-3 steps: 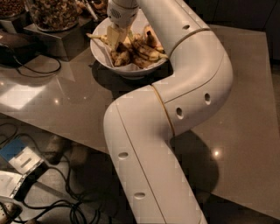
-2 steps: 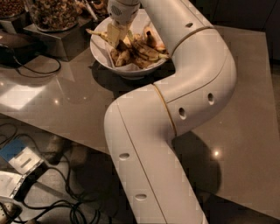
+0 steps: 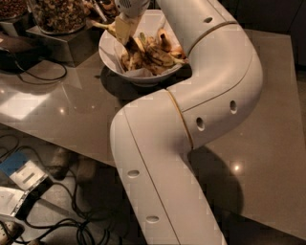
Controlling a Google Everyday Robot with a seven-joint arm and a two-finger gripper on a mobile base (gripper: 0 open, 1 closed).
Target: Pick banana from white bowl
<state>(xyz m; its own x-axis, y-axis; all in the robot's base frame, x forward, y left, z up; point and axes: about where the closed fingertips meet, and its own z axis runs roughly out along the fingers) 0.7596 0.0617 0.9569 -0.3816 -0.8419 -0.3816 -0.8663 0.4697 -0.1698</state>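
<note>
One banana [image 3: 102, 25] pokes out leftward past the rim of the white bowl [image 3: 138, 76], yellowish with dark blotches, lying roughly level, its middle hidden behind the gripper [image 3: 123, 34]. Rest of its length visible below the gripper, slanting down into the bowl. Several more bananas [image 3: 155, 53] lie heaped in the bowl to the right of the gripper, brown-streaked, overlapping.

Gripper sits over the bowl's left half, pointing down into it, right against the banana. Whether it is clamped on the fruit or merely beside it: cannot tell.

Bowl stands on the grey table [image 3: 62, 105], near the far edge, casting a dark shadow on the side toward the camera. White arm [image 3: 210, 95] comes up from the bottom of the view, bends sharply at the right, then runs back up and left over the bowl's right rim to the gripper.

Left of the bowl, a glass jar of nuts [image 3: 57, 14] on a metal stand [image 3: 62, 43]. Black cable [image 3: 36, 74] loops on the table below the stand. On the floor at lower left: tangled cords [image 3: 52, 215] and a blue-and-white box [image 3: 21, 172].
</note>
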